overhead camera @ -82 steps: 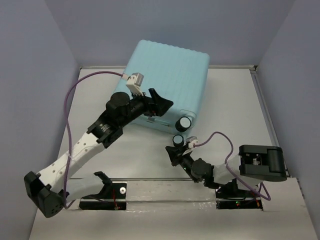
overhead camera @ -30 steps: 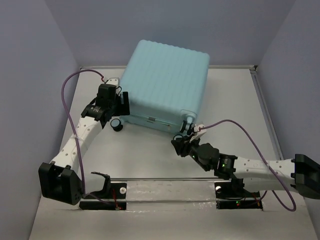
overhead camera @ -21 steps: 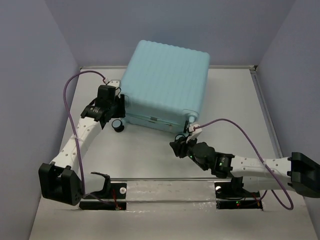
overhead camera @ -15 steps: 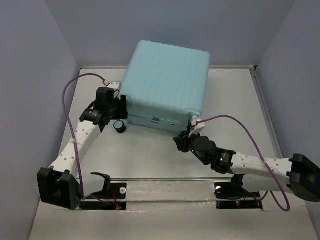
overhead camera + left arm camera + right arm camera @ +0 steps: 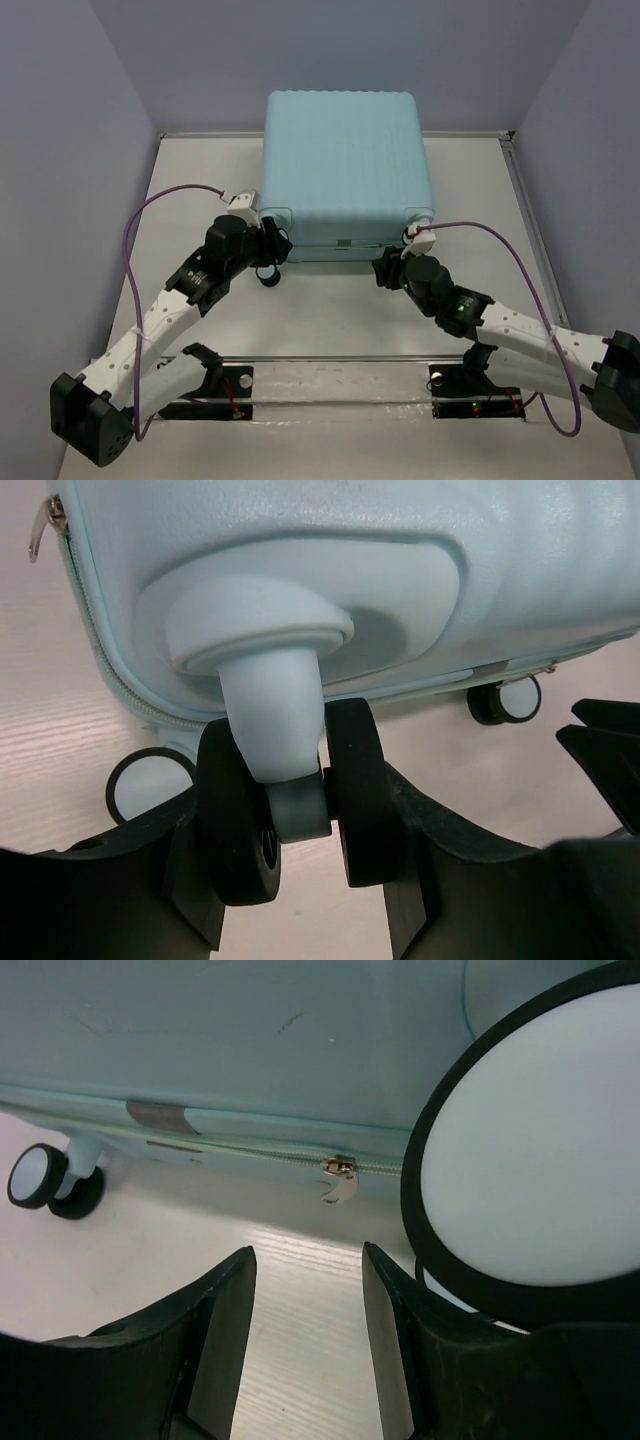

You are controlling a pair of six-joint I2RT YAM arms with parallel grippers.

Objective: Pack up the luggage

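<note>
Lavender walls (image 5: 60, 150) are seen around a pale tabletop (image 5: 320, 330). At the lower left corner of the luggage (image 5: 345, 150) in the overhead view, the left gripper (image 5: 268, 250) is clenched on a caster wheel (image 5: 240, 830). In its wrist view the twin black discs are pinned between the two fingers (image 5: 150, 880), and a pale blue stem (image 5: 270, 710) is seen rising from between the discs into a rounded socket in the shell. A further caster (image 5: 505, 700) is shown on the tabletop at the right of that frame.

The right gripper (image 5: 388, 265) is held at the lower right corner of the luggage with its jaws parted and nothing between them; bare tabletop is seen through the gap in its wrist view. A large white-faced wheel (image 5: 540, 1150) with a black rim is seen just outside the finger at the right of that frame. A metal zipper pull (image 5: 340, 1178) hangs above the gap, and a small caster (image 5: 45, 1178) is seen at the left edge.

The luggage is laid ribbed face up at the upper middle of the overhead view, at the far side of the tabletop.
</note>
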